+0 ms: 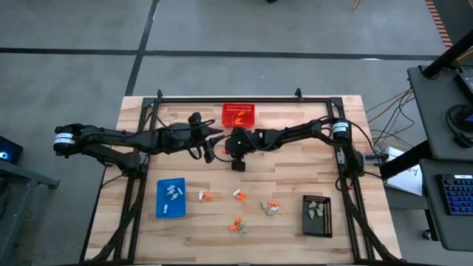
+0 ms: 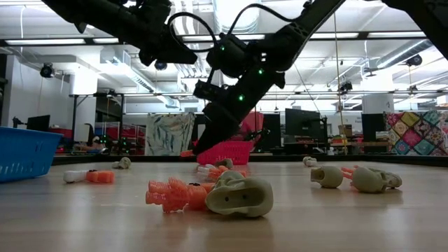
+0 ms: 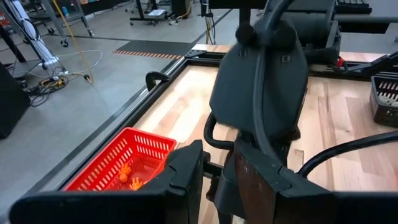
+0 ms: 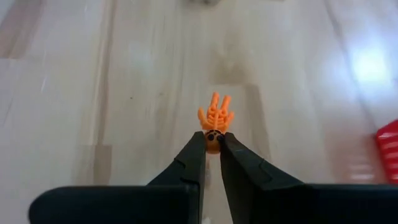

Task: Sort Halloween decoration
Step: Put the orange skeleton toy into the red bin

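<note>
My right gripper (image 4: pixel 212 144) is shut on a small orange skeleton hand (image 4: pixel 215 118) and hangs above the bare wood just in front of the red mesh basket (image 1: pixel 239 114). My left gripper (image 1: pixel 214 134) waits higher up beside it, left of the basket. More Halloween decoration lies loose on the near half of the table: orange and beige pieces (image 1: pixel 203 196), (image 1: pixel 239 194), (image 1: pixel 270 208), (image 1: pixel 238 227). Orange pieces lie in the basket (image 3: pixel 127 177). My right gripper pinches the skeleton hand's wrist end (image 4: pixel 213 138) between its two fingertips. The fingers slant down toward the table's left. The hand's spread bony fingers stick out past the fingertips, and the trinket is lifted clear of the wood.
A blue tray (image 1: pixel 171 198) with white pieces sits near left, and a black tray (image 1: pixel 316 214) with beige pieces sits near right. A black frame (image 1: pixel 244 97) runs along the table's far edge and sides. My two arms nearly meet at the table's middle.
</note>
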Motion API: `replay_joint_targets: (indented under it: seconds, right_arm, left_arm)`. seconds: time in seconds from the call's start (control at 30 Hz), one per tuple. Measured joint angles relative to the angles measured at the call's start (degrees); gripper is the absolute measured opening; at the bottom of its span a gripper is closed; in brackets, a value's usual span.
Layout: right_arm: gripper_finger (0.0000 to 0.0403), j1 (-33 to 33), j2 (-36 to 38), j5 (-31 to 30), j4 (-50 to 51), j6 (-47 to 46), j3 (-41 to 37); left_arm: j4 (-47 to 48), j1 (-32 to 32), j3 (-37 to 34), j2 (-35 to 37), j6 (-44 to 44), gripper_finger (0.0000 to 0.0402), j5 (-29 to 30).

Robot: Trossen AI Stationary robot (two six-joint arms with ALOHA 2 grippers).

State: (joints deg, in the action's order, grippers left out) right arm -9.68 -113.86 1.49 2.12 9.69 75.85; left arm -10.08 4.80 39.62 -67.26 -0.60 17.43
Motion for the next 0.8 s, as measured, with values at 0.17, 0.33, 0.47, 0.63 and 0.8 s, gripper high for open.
replay_joint_targets:
  seconds: [0.17, 0.33, 0.47, 0.63, 0.8]
  right_arm:
    - [0.0033, -2.05, 3.06, -0.05, 4.17, 2.22, 2.26]
    - [0.0033, -5.47, 5.16, -0.13, 10.56, 3.79, 6.05]
    - [0.0033, -8.49, 5.13, -0.01, 19.24, 3.93, 11.61]
    - [0.0033, -11.66, 4.18, 0.02, 25.95, 5.48, 17.33]
    - [0.0033, -14.12, 2.13, 0.12, 28.49, 7.05, 20.88]
  left_arm:
    - [-0.16, 0.00, 0.00, 1.47, 0.02, 0.0075, -0.02]
    - [0.02, 0.00, 0.00, 3.83, 0.07, 0.0075, -0.02]
    - [0.43, -0.02, 0.00, 4.93, 0.44, 0.0075, -0.01]
    - [0.49, -0.04, 0.00, 5.03, 0.46, 0.0075, 0.00]
    - [0.51, -0.11, 0.00, 4.96, 0.50, 0.0075, 0.00]
